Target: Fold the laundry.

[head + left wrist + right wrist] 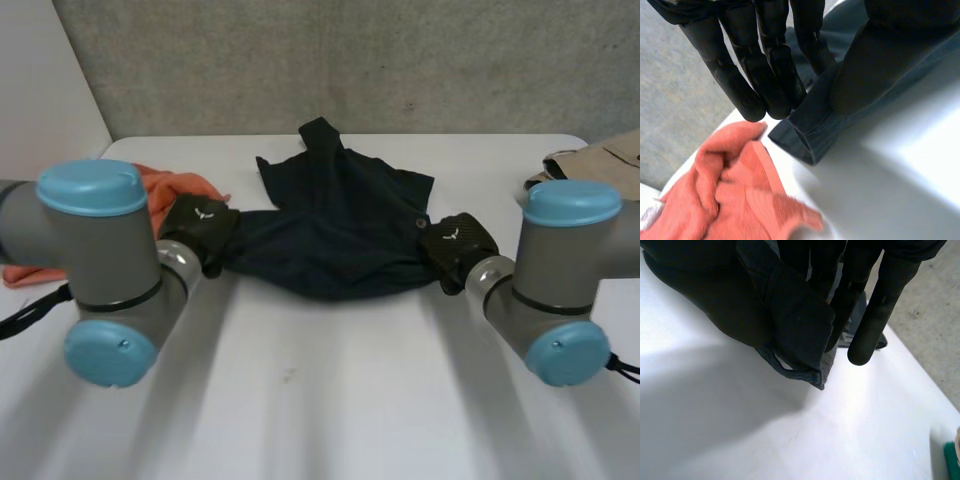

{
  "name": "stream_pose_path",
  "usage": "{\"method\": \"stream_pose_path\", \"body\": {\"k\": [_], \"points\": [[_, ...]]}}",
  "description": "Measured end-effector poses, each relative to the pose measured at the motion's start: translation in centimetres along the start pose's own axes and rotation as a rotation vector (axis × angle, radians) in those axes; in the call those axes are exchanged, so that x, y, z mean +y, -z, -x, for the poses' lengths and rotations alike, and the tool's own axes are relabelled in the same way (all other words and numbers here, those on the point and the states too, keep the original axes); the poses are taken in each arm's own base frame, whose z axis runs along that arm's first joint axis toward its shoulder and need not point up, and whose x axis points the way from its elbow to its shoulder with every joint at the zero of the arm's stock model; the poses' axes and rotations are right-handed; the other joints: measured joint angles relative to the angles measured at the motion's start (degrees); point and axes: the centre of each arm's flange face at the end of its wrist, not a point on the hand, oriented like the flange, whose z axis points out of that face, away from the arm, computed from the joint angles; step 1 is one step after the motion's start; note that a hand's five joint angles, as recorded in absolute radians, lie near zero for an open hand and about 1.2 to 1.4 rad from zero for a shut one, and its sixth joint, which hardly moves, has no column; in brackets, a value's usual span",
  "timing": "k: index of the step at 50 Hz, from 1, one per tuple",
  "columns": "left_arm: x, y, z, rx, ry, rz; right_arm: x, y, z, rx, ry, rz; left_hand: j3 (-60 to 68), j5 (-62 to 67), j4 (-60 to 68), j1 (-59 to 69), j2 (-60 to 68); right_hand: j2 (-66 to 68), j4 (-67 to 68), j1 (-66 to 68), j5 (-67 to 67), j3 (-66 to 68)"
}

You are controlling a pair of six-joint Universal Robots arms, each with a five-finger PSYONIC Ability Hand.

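I hold the navy shirt (335, 225) over mid-tabletop (320, 400), its long axis running hand to hand. The left hand (200, 228) pinches one end and the right hand (455, 243) clutches the other, both equally near.

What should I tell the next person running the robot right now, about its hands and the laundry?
Left hand: pinching the shirt at its left edge.
Right hand: pinching its right edge.
The shirt's near edge sags between the hands; the rest lies crumpled on the table.
An orange towel lies by the left hand, and a beige cloth at the far right.
Done: shirt grasped. Left: all the folding.
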Motion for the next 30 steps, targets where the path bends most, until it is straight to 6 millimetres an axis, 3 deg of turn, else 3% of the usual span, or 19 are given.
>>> {"method": "stream_pose_path", "body": {"k": [5,7,12,16,18,20,21,22,23,29,30], "points": [[0.5,4.3,0.1,0.073,-0.034,0.117,-1.6,4.5,-0.7,-0.056,0.023,0.083,0.0,0.0,0.0,0.0,0.0,0.0,0.0,0.0,0.0,0.0],[1.1,6.9,-0.3,0.135,-0.070,0.196,-2.0,7.1,-0.8,-0.111,0.051,0.150,0.0,0.0,0.0,0.0,0.0,0.0,0.0,0.0,0.0,0.0],[2.5,12.0,-1.7,0.283,-0.168,0.350,-1.6,11.8,-0.4,-0.279,0.157,0.318,0.0,0.0,0.0,0.0,0.0,0.0,0.0,0.0,0.0,0.0],[2.8,14.2,-2.5,0.355,-0.215,0.394,-1.1,13.3,0.1,-0.372,0.239,0.382,0.0,0.0,0.0,0.0,0.0,0.0,0.0,0.0,0.0,0.0],[2.5,14.6,-2.8,0.366,-0.222,0.378,-0.8,13.4,0.3,-0.387,0.263,0.388,-17.1,-17.1,-17.3,-19.2,-17.3,0.0,0.0,0.0,0.0,0.0],[2.1,14.5,-2.9,0.363,-0.221,0.359,-0.5,13.2,0.4,-0.386,0.273,0.384,-28.0,-26.9,-27.2,-30.6,-28.3,0.0,0.0,0.0,0.0,0.0],[1.5,14.0,-2.9,0.349,-0.216,0.325,-0.3,12.9,0.5,-0.375,0.274,0.377,-44.1,-44.4,-45.1,-48.7,-44.7,0.0,0.0,0.0,0.0,0.0],[1.2,13.8,-2.8,0.341,-0.213,0.308,-0.2,12.7,0.6,-0.368,0.273,0.372,-44.1,-44.4,-45.1,-48.7,-44.7,0.0,0.0,0.0,0.0,0.0],[0.9,13.5,-2.8,0.331,-0.209,0.290,-0.1,12.6,0.6,-0.362,0.271,0.368,-53.1,-52.6,-54.3,-54.2,-54.1,0.0,0.0,0.0,0.0,0.0],[-2.0,9.5,-1.8,0.235,-0.164,0.110,0.5,11.4,0.6,-0.292,0.217,0.325,-56.3,-54.9,-57.3,-54.3,-57.0,0.0,0.0,0.0,0.4,0.0],[-2.9,7.8,-1.5,0.217,-0.153,0.051,0.6,11.1,0.6,-0.272,0.201,0.313,-56.3,-54.9,-57.3,-54.3,-57.1,0.0,0.0,0.0,0.5,0.0]]}}
